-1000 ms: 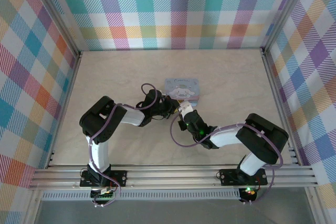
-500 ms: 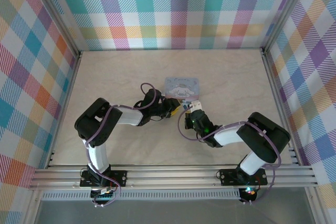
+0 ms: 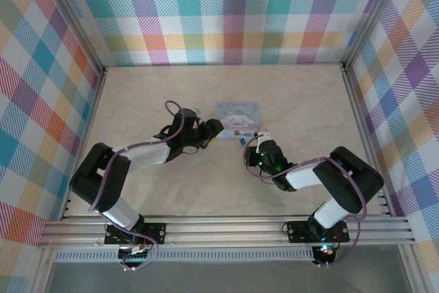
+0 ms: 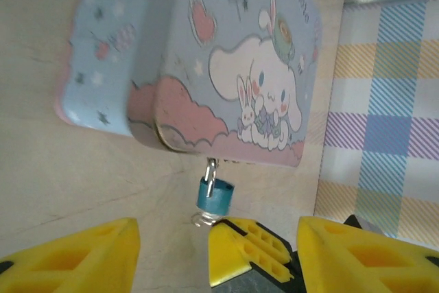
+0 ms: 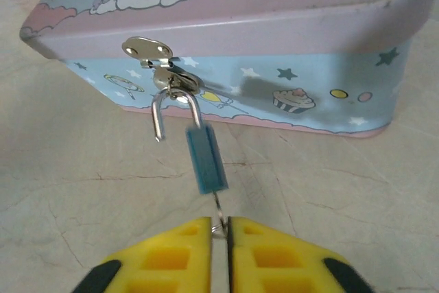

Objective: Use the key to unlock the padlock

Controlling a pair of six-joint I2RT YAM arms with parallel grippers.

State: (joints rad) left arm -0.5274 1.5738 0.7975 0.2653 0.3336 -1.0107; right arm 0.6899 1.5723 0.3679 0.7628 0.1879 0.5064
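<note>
From where I stand, the pale marbled table [image 3: 151, 101] carries a pastel cartoon tin [image 3: 238, 111] near its middle, with both arms reaching in on its near side. The left gripper [image 3: 210, 129] sits just beside the tin's near-left corner, its yellow fingers spread wide with nothing between them. The right gripper [image 5: 219, 228] faces the tin's front wall with its fingers almost together. The little blue padlock [image 5: 206, 159] hangs from the metal hasp [image 5: 147, 49] on that wall, between the tin and the right gripper. Its shackle [image 5: 156, 114] is threaded through the hasp with one leg free of the body, so I'd say it has sprung open. The key [image 5: 217, 207] sticks out of the body's lower end into the slit between the right fingers. Whether they actually bite on it I cannot tell. My worry is that a tug on the key would drag the light tin, since the left gripper is not steadying it. A nudge of the body toward the free leg could also snap the lock shut again. If the fingers let go, the lock may swing and shed its key. The padlock's long axis runs from the hasp out toward the right gripper, slightly slanted, with the shackle end at the tin and the keyhole end pointing at the fingers.
</note>
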